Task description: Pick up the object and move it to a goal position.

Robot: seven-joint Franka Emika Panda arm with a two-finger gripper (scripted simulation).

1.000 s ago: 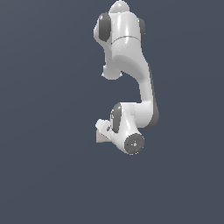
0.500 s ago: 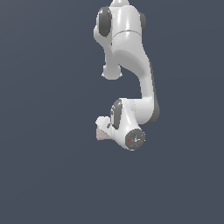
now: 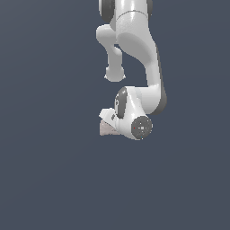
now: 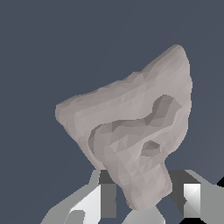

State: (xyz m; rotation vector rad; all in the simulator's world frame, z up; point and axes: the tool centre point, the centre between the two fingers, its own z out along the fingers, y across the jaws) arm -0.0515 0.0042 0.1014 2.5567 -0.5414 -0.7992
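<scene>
Our white two-fingered claw (image 4: 146,199) is closed onto the pale pinkish-grey stone-like lump (image 4: 135,135), as we read it from the wrist view: one grey-padded finger (image 4: 107,197) sits against one side of the lump's narrow lower end, and the other finger (image 4: 190,199) stands at its opposite side. We cannot make out the exact contact on that second side, since the lump's bulk covers part of the gap. The lump broadens away from the fingers into a rough, faceted wedge with a raised ridge and a shallow hollow on its face, and it fills most of the wrist view against a plain dark blue-grey background.

In the exterior view we see the glossy white jointed robot arm (image 3: 134,49) coming down from the top edge, bending at its elbow and curling back so that the wrist sits low near the middle of the frame. The claw (image 3: 107,120) points toward the exterior view's left, and the lump (image 3: 106,129) shows as a small pinkish patch just below and beside the white hand, touching it. Around it we see only the flat dark blue-grey backdrop (image 3: 45,179), with no visible surface edge beneath the lump, so we cannot tell whether it rests on anything. We see no containers in either view.
</scene>
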